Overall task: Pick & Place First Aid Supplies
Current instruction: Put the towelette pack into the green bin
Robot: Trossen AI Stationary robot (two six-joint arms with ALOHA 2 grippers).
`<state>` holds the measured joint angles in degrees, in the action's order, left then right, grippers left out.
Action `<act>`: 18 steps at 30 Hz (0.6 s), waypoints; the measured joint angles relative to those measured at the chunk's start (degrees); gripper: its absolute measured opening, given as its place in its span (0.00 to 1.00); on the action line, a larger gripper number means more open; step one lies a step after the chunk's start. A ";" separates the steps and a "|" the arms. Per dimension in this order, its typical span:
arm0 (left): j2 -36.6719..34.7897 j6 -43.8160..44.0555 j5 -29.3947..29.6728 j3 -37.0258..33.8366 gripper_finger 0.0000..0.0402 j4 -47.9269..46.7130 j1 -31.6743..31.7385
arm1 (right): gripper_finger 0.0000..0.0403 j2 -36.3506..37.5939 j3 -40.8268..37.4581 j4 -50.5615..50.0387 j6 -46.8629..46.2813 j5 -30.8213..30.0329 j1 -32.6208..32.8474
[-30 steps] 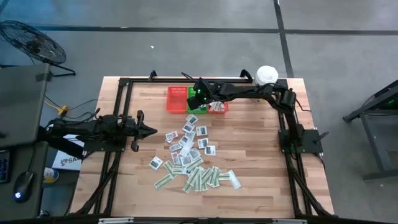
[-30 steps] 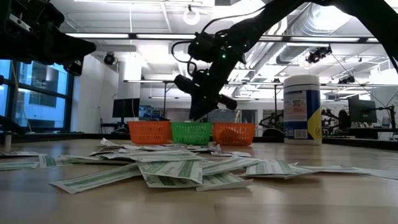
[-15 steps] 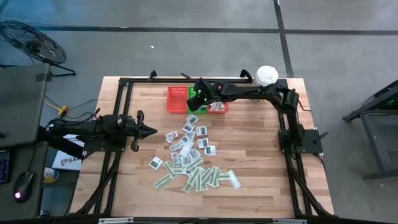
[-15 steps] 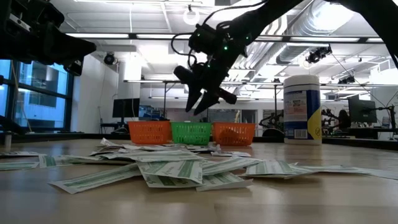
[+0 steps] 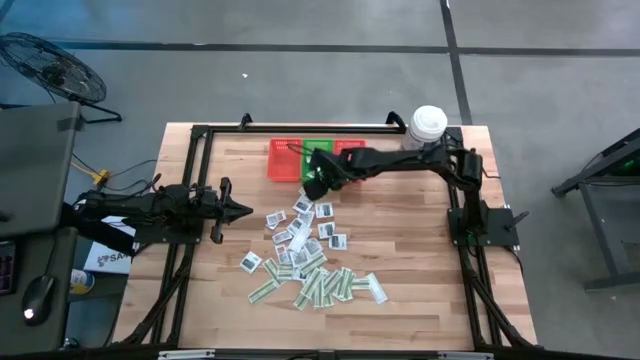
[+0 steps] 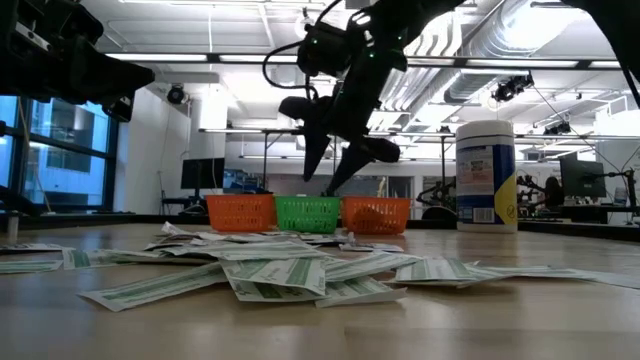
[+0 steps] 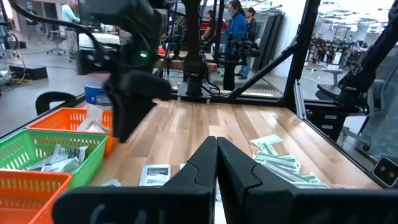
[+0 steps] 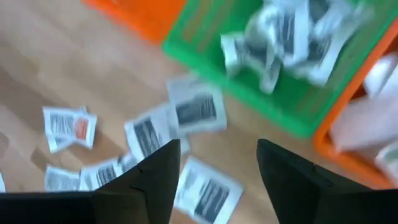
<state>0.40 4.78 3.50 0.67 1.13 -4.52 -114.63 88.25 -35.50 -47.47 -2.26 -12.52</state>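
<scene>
Paper packets lie flat mid bench, some in green basket at 12 o'clock. Light, thin, bendy; probably pinch by edge. Right end effector released, empty, just below basket. Left end effector clenched, at 9 o'clock.

The table is smooth, pale wood planks. The packets are thin paper. The baskets are plastic mesh. The tub is shiny plastic.

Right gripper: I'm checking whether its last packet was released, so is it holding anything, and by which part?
Nothing is held. The right gripper hangs open and empty near the green basket; the right wrist view shows only bare space between its fingers.
</scene>
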 joint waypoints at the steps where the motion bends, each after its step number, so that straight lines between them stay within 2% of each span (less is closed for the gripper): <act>1: 0.00 0.00 -0.01 0.00 0.00 0.00 0.01 | 0.53 0.00 0.00 -0.59 -0.06 0.15 0.66; 11: -0.01 0.00 -0.02 0.00 0.00 0.00 -0.01 | 0.55 0.00 0.00 -9.45 4.82 -1.90 6.58; 18: 0.00 0.00 -0.03 0.00 0.00 0.00 0.01 | 0.58 -1.73 0.00 -10.04 8.90 -2.76 7.70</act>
<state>0.40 4.78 3.47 0.67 1.13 -4.51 -116.36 88.25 -45.54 -38.57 -5.02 -4.82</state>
